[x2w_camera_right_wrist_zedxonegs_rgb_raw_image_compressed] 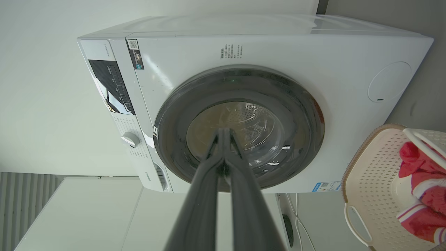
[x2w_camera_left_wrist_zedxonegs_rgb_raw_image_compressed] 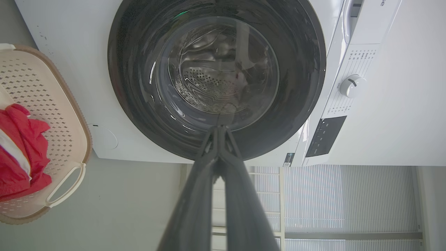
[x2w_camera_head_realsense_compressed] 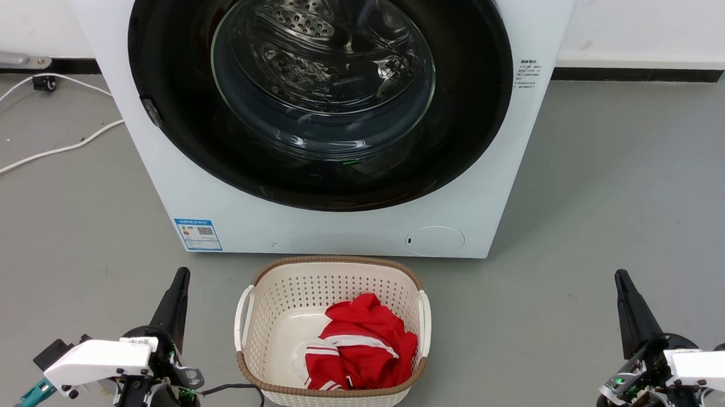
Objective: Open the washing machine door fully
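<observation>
Washing machine door [x2w_camera_head_realsense_compressed: 466,141] is sitting closed; left gripper [x2w_camera_head_realsense_compressed: 181,276] and right gripper [x2w_camera_head_realsense_compressed: 621,279] are hanging low, fingers pressed together.

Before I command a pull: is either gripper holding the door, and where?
Nothing is held. The left gripper and right gripper are both shut empty, apart from the closed washing machine door.

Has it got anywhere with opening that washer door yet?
Nothing looks done: the large round glossy black door sits shut in the white front-loading washing machine. Nothing is in hand: the left gripper and right gripper are shut and clear of it. All is left: reaching, gripping, swinging it wide.
</observation>
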`<state>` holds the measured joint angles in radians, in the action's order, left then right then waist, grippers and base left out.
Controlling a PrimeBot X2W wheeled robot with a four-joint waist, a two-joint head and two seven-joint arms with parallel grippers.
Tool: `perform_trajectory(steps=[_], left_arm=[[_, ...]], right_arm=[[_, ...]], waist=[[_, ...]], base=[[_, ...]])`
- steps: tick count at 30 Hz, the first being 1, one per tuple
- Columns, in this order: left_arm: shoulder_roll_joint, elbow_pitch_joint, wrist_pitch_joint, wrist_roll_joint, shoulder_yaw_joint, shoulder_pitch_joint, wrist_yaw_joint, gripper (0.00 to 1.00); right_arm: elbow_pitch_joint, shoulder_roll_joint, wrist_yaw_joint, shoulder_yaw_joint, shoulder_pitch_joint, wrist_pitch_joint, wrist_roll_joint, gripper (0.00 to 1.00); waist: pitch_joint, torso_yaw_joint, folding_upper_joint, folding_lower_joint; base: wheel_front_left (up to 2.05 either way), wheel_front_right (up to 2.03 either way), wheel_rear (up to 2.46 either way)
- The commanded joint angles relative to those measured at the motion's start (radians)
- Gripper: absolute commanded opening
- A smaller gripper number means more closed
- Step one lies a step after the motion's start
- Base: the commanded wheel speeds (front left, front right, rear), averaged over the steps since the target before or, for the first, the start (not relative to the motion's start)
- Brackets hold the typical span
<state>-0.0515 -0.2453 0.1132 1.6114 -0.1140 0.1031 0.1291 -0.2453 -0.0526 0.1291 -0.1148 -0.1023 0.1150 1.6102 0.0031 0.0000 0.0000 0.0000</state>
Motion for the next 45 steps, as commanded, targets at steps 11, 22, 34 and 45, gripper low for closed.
perform_trajectory(steps=[11,22,34,45], left_arm=[[0.001,-0.001,0.004,-0.005,-0.003,0.010,0.003,0.00],[0.001,-0.001,0.004,-0.005,-0.003,0.010,0.003,0.00],[0.001,-0.001,0.004,-0.004,-0.003,0.010,0.003,0.00],[0.001,-0.001,0.004,-0.004,-0.003,0.010,0.003,0.00]], right_arm=[[-0.001,0.003,0.003,-0.001,-0.012,0.002,-0.004,0.00],[-0.001,0.003,0.003,-0.001,-0.012,0.002,-0.004,0.00],[-0.001,0.003,0.003,-0.001,-0.012,0.002,-0.004,0.00],[-0.001,0.003,0.003,-0.001,-0.012,0.002,-0.004,0.00]], waist=[[0.000,0.000,0.0000,0.0000],[0.000,0.000,0.0000,0.0000],[0.000,0.000,0.0000,0.0000],[0.000,0.000,0.0000,0.0000]], base=[[0.00,0.00,0.00],[0.00,0.00,0.00],[0.00,0.00,0.00],[0.00,0.00,0.00]])
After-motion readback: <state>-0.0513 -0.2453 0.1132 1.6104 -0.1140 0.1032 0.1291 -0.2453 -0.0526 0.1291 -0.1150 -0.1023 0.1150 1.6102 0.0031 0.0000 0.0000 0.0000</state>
